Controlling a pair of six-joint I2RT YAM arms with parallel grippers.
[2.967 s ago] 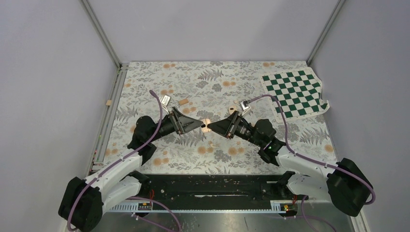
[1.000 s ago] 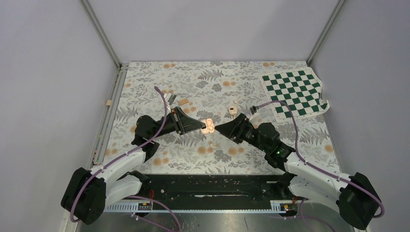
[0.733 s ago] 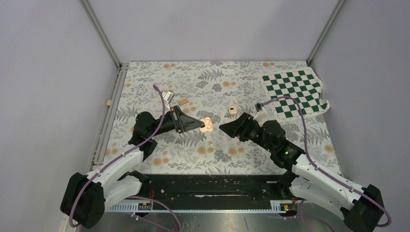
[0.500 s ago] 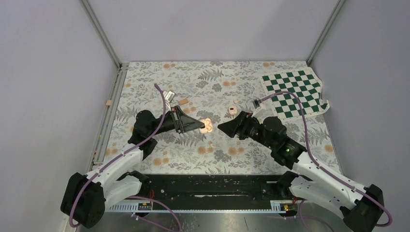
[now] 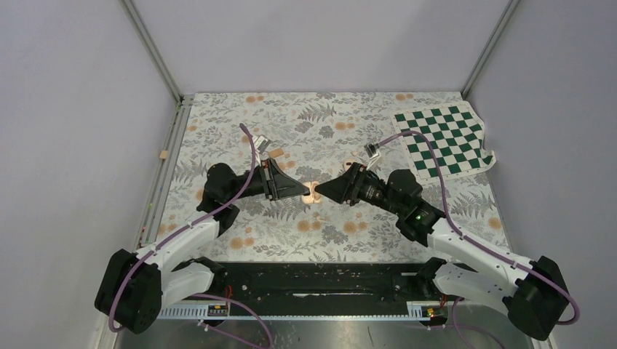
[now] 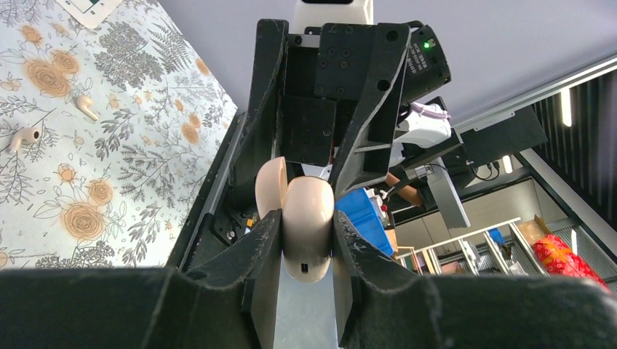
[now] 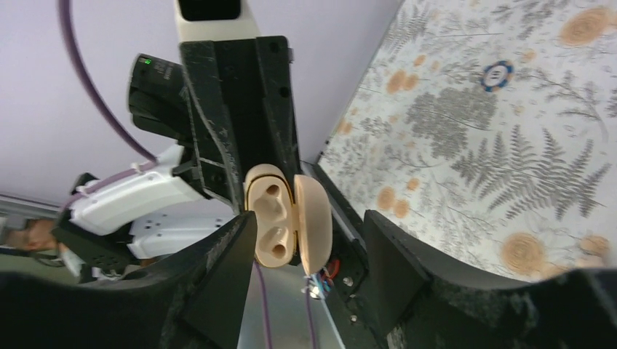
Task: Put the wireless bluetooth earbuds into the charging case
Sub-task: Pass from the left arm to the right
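— Peach charging case (image 6: 308,218), where?
— Clenched in the left claw (image 6: 305,227) above the table (image 6: 145,153), lid ajar, both sockets bare. Right claw (image 7: 308,227) straddles it, released, empty.
— Step?
— Probably readying the case; next, fetching an earbud.
— Count?
— One case, two earbuds (image 6: 87,107) lying on the table.

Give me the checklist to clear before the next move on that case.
1. Small rounded peach-beige plastic charging case clamped in left gripper: ok.
2. Case lid hinged open, both wells showing empty: ok.
3. Open right gripper, fingers either side of the case: ok.
4. Tiny pale peach plastic earbuds in hand: not ok, both lie on the floral mat.
5. Lid open wide enough for a bud: cannot tell.
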